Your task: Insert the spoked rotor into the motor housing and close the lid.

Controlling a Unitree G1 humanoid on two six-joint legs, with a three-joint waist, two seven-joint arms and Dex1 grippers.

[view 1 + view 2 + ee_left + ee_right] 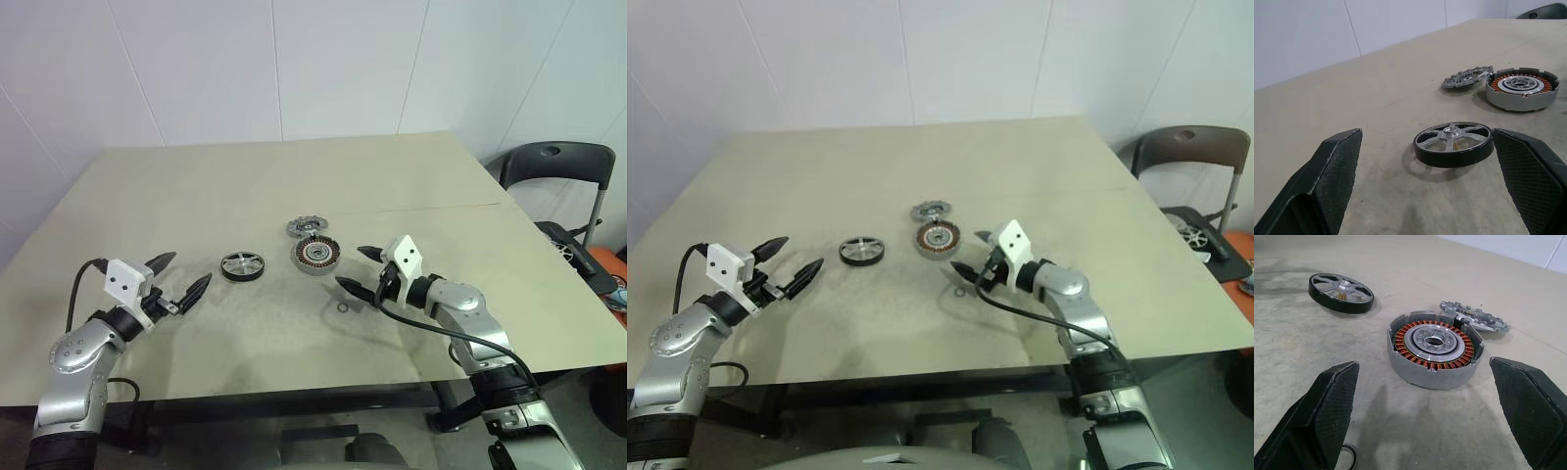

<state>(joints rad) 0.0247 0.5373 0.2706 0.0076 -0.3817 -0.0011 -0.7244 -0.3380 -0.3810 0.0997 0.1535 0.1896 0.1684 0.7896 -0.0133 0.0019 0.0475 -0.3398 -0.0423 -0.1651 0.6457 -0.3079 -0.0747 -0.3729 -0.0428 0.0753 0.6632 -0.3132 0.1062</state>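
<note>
Both the left gripper (179, 278) and right gripper (360, 269) gape wide, empty. The spoked rotor (242, 265) lies just left of the motor housing (315, 256), the lid (305, 227) behind it. A tilted rotor could jam on the windings.

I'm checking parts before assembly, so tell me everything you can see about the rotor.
The rotor is a flat round wheel with a black outer rim, silver metal spokes, open gaps between them and a small central hub. It lies flat on the table, to the robot's left of the housing and apart from it. Nothing touches it.
</note>
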